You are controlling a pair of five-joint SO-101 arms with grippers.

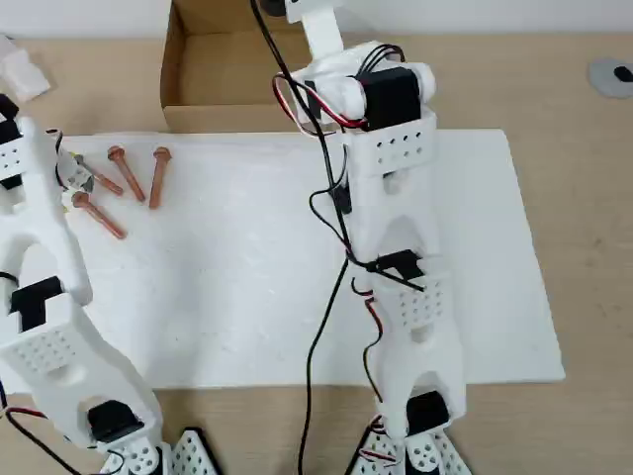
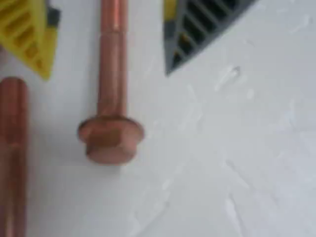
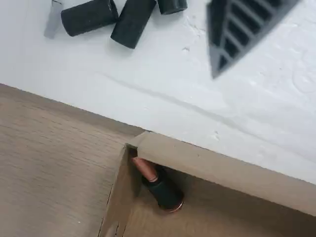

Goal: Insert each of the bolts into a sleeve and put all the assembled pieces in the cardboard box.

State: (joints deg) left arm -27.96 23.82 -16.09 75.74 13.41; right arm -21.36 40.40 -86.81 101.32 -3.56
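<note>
Several copper bolts lie on the white foam mat at its far left, among them one beside another. My left gripper stands open there, its yellow and grey fingers either side of one bolt's shaft without touching it. A second bolt lies alongside. Three black sleeves lie on the foam near the cardboard box. One assembled piece, a bolt in a sleeve, rests in the box corner. My right gripper is open above the box edge, with one dark finger showing.
The right arm stretches over the mat's middle to the box at the back. A black cable trails across the mat beside it. Bare wooden table surrounds the mat.
</note>
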